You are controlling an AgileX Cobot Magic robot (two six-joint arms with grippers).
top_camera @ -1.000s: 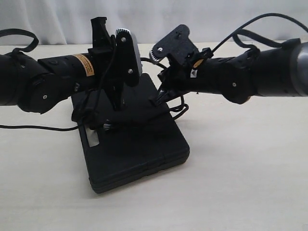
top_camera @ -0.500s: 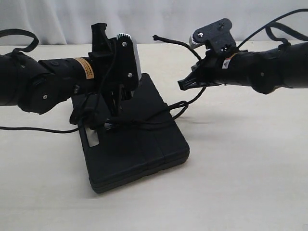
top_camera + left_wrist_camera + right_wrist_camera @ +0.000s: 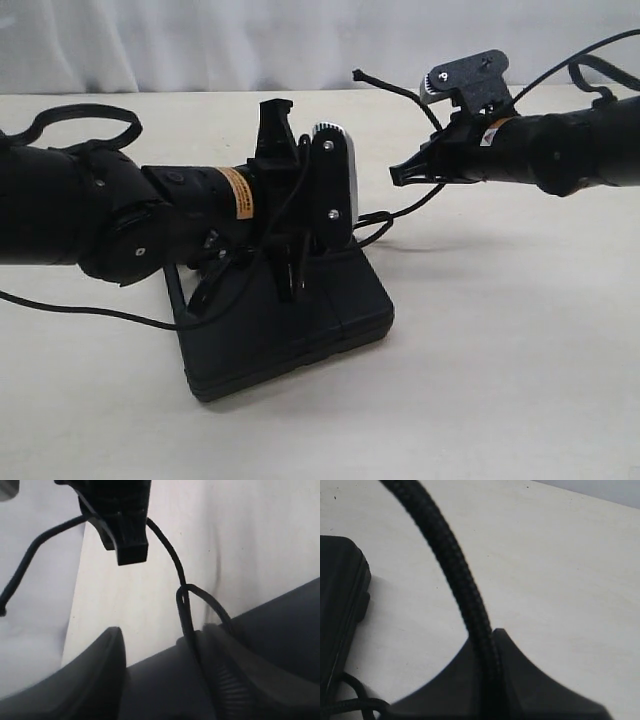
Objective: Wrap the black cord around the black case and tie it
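I'm watching the flat matte black plastic case (image 3: pixel 300 340) lying near centre. My left gripper (image 3: pixel 293 283) is poising over it, jaws apart. Farther right, my right gripper (image 3: pixel 403 175) is pinching the thin black braided cord (image 3: pixel 449 575), which is drooping to the case's right edge.

My two arms, matte black.
Left arm (image 3: pixel 90 220): orange label (image 3: pixel 238 192), silver screws (image 3: pixel 138 251). Right arm (image 3: pixel 570 150): thin black cable (image 3: pixel 556 52) looping above.

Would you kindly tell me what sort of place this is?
Probably a robot test bench: plain beige tabletop, white curtain backdrop, black robot arms, flat matte black plastic case.
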